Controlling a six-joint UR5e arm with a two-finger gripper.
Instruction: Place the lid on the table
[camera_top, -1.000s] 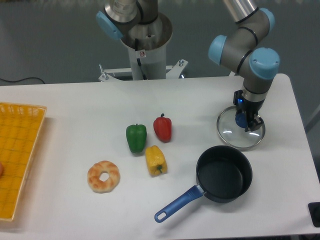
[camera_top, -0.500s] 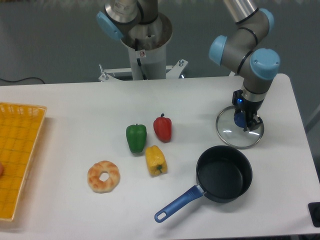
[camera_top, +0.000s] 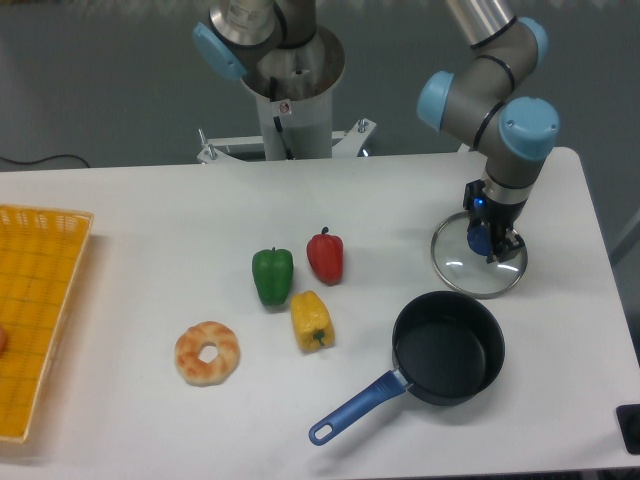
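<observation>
Gripper around lid knob

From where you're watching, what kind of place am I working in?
Most likely a robotics lab bench: a bare white table, an arm pedestal bolted behind it, and toy props, such as the plastic peppers and the doughnut.

Behind the white tabletop the floor is a dull grey-blue, evenly lit, with no strong shadows. A thin black cable trails across it at the far left, just past the tabletop's back edge. At the middle of that back edge a white metal bracket with bolts sits against the tabletop. The tabletop's right corners are rounded, and a narrow strip of grey floor shows beyond its right side.
</observation>
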